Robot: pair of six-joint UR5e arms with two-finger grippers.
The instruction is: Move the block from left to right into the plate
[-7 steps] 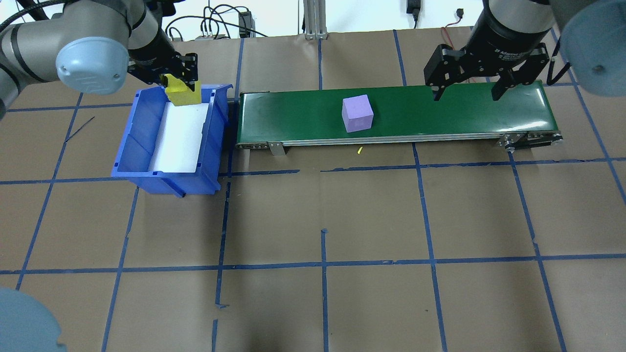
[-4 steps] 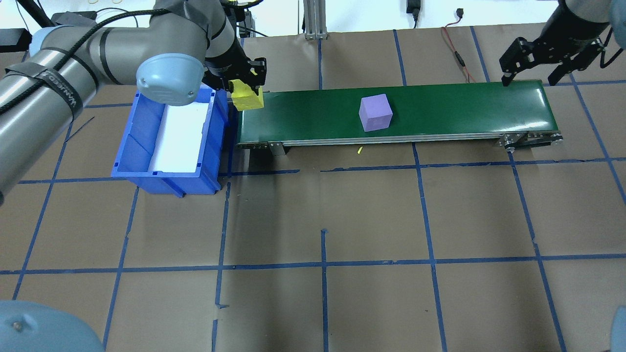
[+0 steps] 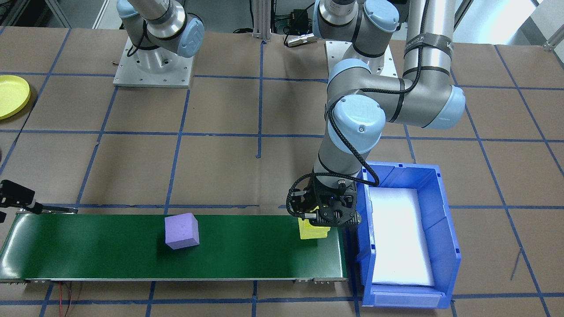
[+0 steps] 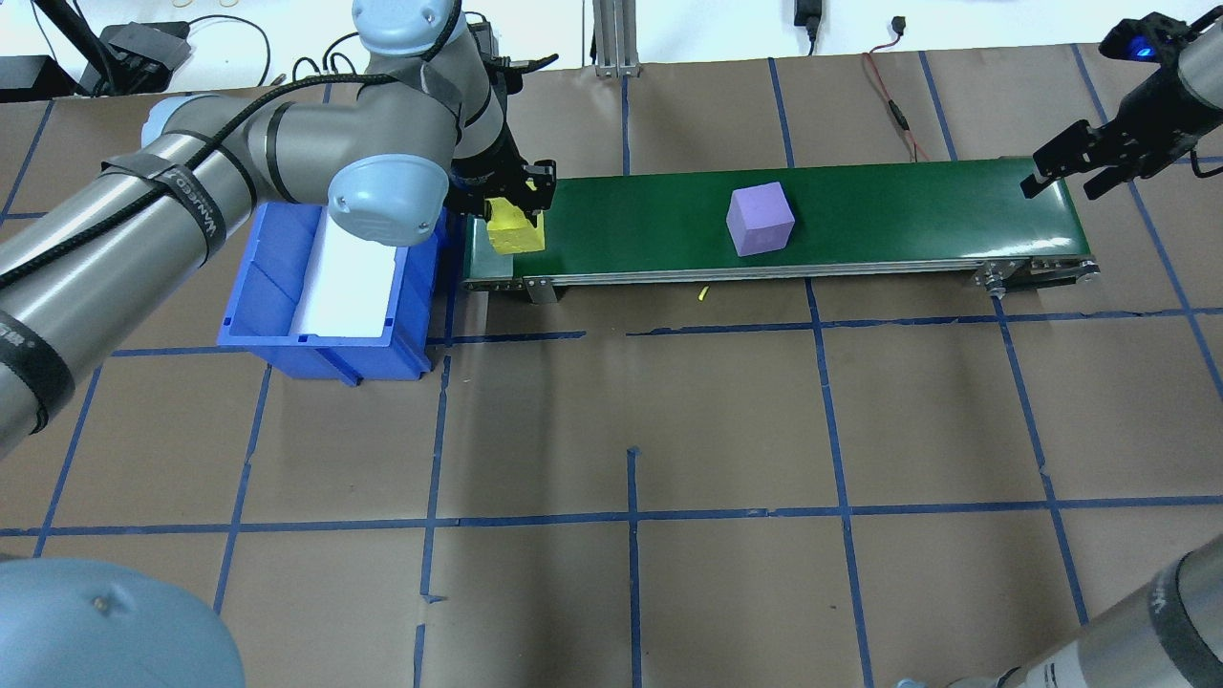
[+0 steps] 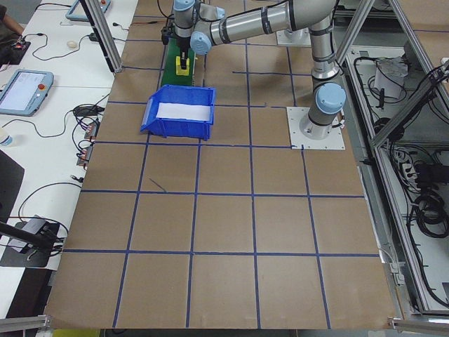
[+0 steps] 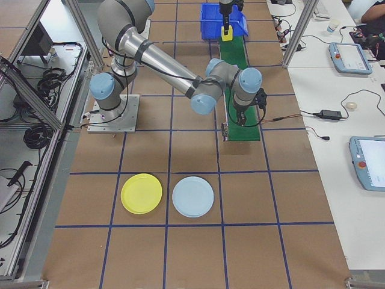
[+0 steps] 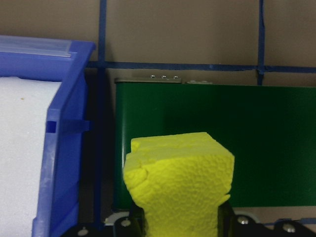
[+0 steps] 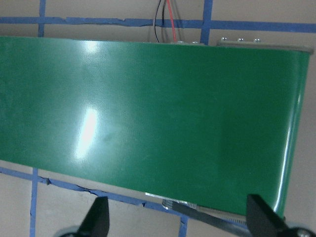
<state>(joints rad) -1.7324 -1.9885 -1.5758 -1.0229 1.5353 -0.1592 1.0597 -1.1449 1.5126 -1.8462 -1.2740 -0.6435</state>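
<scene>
The left gripper (image 4: 514, 203) reaches down over the conveyor belt's (image 4: 860, 225) left end, upper left of the overhead frame, fingers pinching the yellow block (image 4: 516, 236). A second ago it held that block over the blue bin (image 4: 287, 287); now the bin shows only a white liner. The right gripper (image 4: 1070, 177), fingers spread, has retreated to the belt's right end. The purple block (image 4: 760, 220) has travelled rightward. The yellow plate (image 6: 141, 193) sits empty beside a pale blue plate (image 6: 193, 197)

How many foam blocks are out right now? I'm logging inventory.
2: a yellow foam block held in the left pincer over the green conveyor belt's bin end, and a purple foam cube mid-belt. None seen in the bin.
</scene>
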